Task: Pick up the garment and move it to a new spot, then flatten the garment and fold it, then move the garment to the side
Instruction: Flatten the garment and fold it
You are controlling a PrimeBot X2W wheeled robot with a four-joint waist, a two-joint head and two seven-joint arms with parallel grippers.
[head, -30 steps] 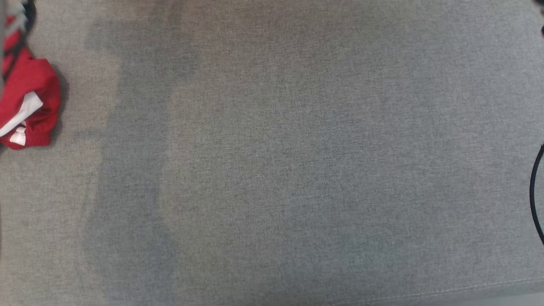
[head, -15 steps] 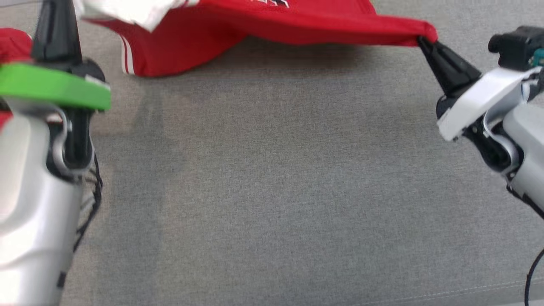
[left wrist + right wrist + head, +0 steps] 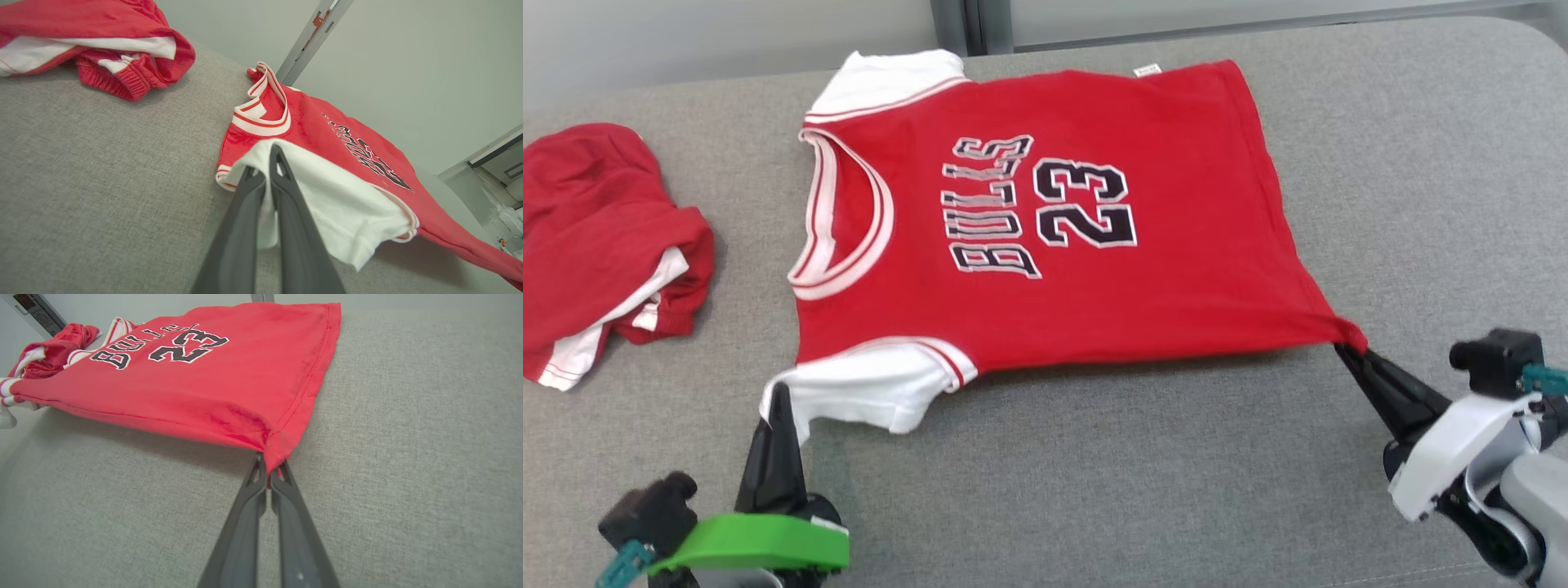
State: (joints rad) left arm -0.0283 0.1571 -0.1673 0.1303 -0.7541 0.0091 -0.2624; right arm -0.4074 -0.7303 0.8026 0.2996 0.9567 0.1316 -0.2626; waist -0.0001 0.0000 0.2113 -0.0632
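Observation:
The garment (image 3: 1045, 245) is a red jersey with white sleeves and "BULLS 23" print, spread face up on the grey cushion, collar to the left. My left gripper (image 3: 781, 396) is shut on the near white sleeve (image 3: 327, 204); the fingers (image 3: 282, 179) pinch its edge. My right gripper (image 3: 1343, 351) is shut on the near hem corner (image 3: 273, 451), pulling the near edge taut and slightly lifted off the cushion. The garment (image 3: 196, 371) also appears in the right wrist view.
A second crumpled red and white garment (image 3: 596, 245) lies at the far left of the grey cushion (image 3: 1094, 490). The cushion's back edge meets a pale wall with a metal post (image 3: 968, 24). Open cushion lies in front of and right of the jersey.
The head camera has tilted up, so the whole picture shifted: the jersey has come fully into view. Both grippers stay shut on the jersey.

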